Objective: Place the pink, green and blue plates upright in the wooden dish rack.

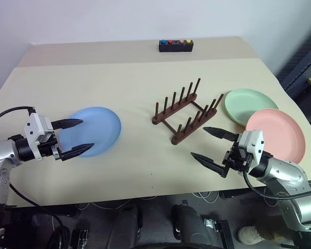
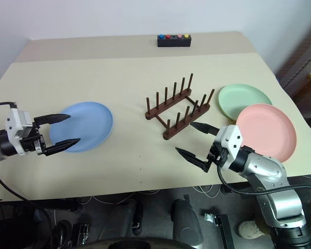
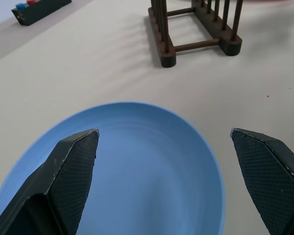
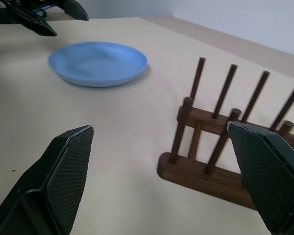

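On the beige table [image 2: 140,78], a dark brown wooden peg rack [image 2: 177,106] stood empty at centre. A round blue plate [image 2: 83,126] lay flat to its left, under the left gripper [image 2: 58,132], whose fingers were spread. The right gripper [image 2: 194,141] hovered agape near the rack, beside a pink plate [image 2: 267,131] overlapping a green plate [image 2: 238,100].

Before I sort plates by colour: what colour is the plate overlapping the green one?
Pink, clearest in the left eye view.
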Controlling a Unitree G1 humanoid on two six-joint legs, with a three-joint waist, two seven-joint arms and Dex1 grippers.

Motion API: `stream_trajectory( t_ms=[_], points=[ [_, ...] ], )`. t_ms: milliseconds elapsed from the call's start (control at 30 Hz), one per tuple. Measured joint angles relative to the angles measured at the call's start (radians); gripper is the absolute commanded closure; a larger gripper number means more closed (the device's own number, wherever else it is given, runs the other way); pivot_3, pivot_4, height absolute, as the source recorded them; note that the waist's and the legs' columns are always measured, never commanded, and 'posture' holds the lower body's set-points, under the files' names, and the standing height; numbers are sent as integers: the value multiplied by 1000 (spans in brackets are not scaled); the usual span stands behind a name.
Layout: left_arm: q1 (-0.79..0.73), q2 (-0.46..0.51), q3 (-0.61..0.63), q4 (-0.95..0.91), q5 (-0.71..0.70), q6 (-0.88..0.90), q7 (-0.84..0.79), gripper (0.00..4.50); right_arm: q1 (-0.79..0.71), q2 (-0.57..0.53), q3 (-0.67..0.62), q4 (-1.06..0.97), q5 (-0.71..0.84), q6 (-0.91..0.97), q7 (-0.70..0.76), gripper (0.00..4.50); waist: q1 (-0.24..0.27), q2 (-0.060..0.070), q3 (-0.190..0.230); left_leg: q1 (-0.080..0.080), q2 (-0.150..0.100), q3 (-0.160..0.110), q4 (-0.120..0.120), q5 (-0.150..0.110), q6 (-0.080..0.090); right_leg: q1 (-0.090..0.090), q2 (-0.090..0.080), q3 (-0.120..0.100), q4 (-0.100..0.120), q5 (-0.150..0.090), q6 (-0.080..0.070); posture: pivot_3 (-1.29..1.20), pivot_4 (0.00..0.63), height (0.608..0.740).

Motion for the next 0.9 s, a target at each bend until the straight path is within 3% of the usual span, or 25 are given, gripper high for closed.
stream_trajectory(
  t_ms=[900],
  points=[
    [-129, -31, -94, 93, 13, -33, -38, 47, -39, 13, -16, 54, -33, -51, 7, 22, 1, 0, 0, 0, 0, 0, 0, 0, 0, 0, 1, 0, 0, 2, 3, 0, 150, 740]
  ],
)
